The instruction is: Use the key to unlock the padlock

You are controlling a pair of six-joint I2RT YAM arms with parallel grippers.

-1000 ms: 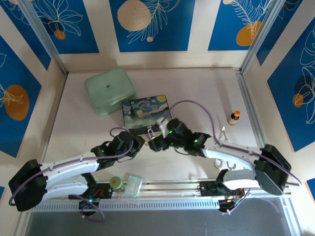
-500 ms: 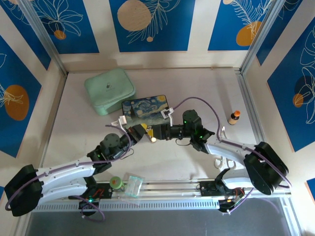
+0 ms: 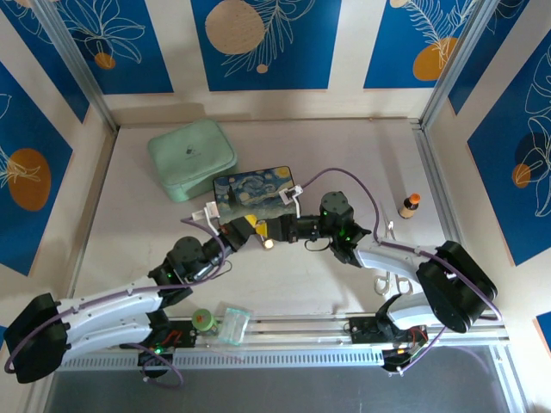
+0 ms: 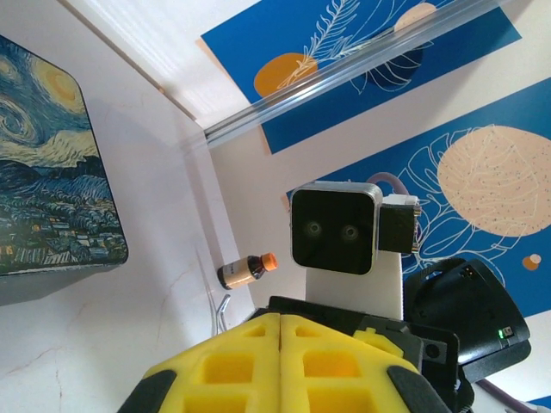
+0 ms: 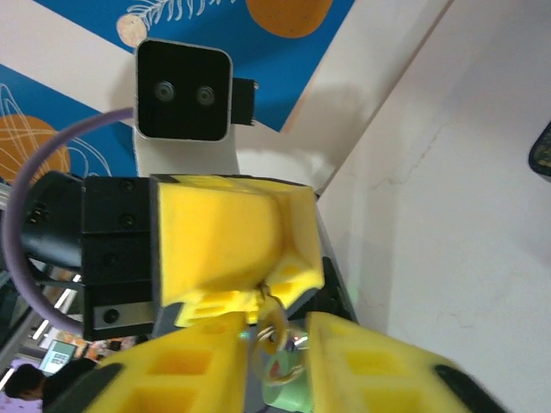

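over the white table, the left gripper is pinched shut with a tiny silvery metal loop, shackle or key i cannot tell, dangling at its tip between the right gripper's parted fingers; a skewed closing could knock it loose.

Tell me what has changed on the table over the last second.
Both arms moved. The left hand and right hand, which were bent down together at the near edge of the painted box, have levelled out and now meet tip to tip. The left arm rose higher. No pickup or release is visible. The painted box, green case and small bottle stayed put.
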